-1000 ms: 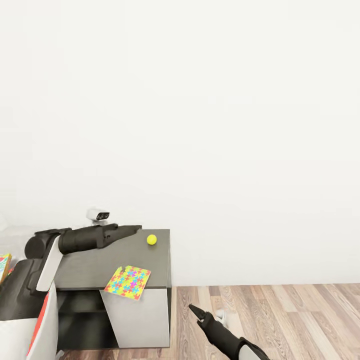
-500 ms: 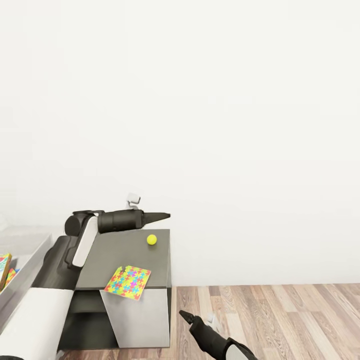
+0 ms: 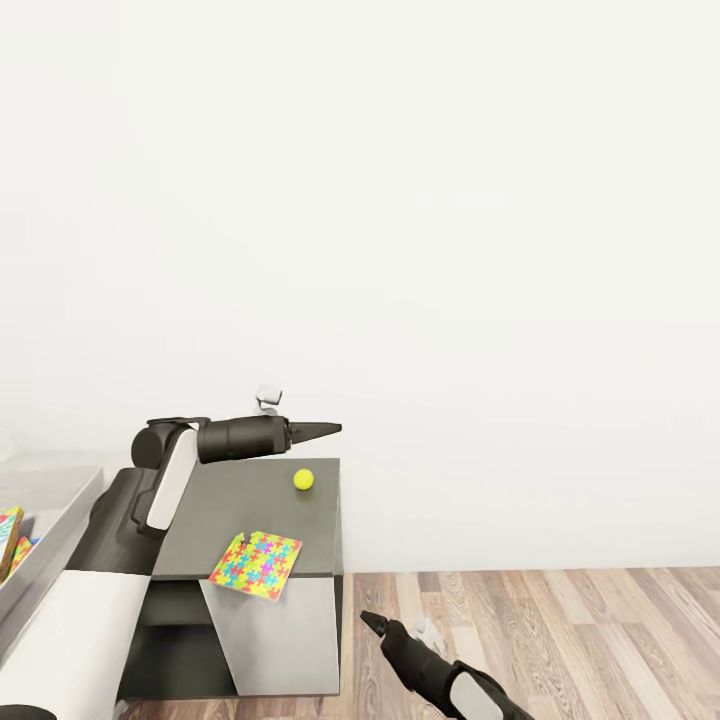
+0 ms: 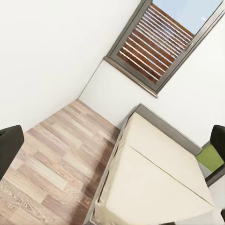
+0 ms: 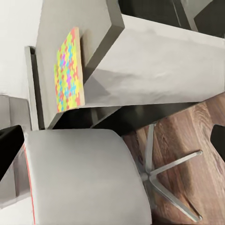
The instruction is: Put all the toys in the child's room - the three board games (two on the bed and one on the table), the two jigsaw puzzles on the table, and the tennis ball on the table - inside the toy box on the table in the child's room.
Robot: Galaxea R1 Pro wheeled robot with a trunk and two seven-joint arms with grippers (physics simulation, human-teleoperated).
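1. Dark grey table (image 3: 250, 505) section sits low at the head view's left, against a white wall (image 3: 450, 250); wood-plank floor (image 3: 560, 630) to its right.
2. Tennis ball (image 3: 303, 480) rests on the dark top near the back right corner, well apart from everything else.
3. One jigsaw puzzle (image 3: 256, 565) lies flat at the front edge of the dark top, part of it overhanging. The right wrist view catches the same puzzle (image 5: 69, 70) on that top.
4. Toy box (image 3: 50, 545): grey sloping wall visible at the far left edge of the head view, with a strip of colourful print (image 3: 8, 535) inside it. Can't tell which item that is.
5. Left gripper (image 3: 325, 429) is held level above the back edge of the dark top, pointing right, just above and behind the ball, not touching it. Fingertips are wide open, nothing held. Its wrist camera looks at the bed (image 4: 159, 178), cream, two panels with a seam, under a slatted window (image 4: 159, 42).
6. Right gripper (image 3: 370, 622) hangs low over the floor, right of the table's front corner; tips wide apart, empty.
7. Right wrist view also has the swivel chair (image 5: 84, 173), grey seat with red edge, beside the table.
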